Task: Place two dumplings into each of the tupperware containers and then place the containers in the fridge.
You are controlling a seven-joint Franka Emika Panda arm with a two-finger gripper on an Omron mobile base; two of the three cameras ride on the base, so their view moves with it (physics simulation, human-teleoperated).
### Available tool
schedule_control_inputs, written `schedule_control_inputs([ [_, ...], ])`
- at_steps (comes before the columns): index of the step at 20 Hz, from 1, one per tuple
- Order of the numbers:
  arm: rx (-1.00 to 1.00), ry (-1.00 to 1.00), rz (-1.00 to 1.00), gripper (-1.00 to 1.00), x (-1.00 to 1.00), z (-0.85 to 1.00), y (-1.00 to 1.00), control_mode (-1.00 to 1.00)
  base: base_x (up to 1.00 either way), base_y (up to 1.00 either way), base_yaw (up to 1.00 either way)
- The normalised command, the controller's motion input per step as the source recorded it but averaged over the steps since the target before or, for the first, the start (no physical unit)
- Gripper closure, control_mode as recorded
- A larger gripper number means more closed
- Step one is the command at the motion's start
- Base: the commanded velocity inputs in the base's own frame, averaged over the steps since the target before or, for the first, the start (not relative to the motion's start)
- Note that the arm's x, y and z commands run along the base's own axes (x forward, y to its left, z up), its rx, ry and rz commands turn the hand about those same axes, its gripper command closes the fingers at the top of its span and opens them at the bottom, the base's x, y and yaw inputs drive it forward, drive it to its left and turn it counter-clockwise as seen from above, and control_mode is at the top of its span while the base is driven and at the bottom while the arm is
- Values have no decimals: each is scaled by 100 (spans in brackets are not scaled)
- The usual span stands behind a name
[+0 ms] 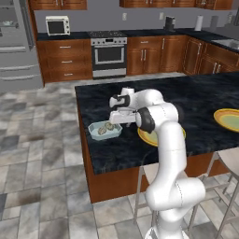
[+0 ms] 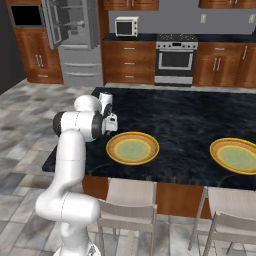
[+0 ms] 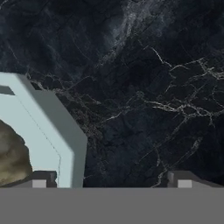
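Note:
One pale-blue tupperware container sits near the left edge of the dark island counter, with two dumplings inside. My gripper hangs open just above the container's right end. In the hand view the container's rim runs between the open fingertips, one tip over the tray's inside and the other over bare counter, and a dumpling shows at the left edge. The arm hides the container in the right base view. The fridge stands at the far left of the kitchen, upper door open.
A yellow plate lies just right of my hand, a second plate farther right. Stools line the island's near side. An oven and wooden cabinets run along the back wall. Tiled floor lies between island and fridge.

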Motion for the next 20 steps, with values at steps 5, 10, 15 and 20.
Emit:
schedule_control_inputs([
  [5,-2,0,0,-100,-1,-32,25,-100,0,0,0],
  [10,0,0,0,100,0,-38,14,-100,0,0,0],
  [15,0,1,0,100,0,-6,4,-100,0,0,0],
  [20,0,0,0,100,0,0,0,-100,0,0,0],
])
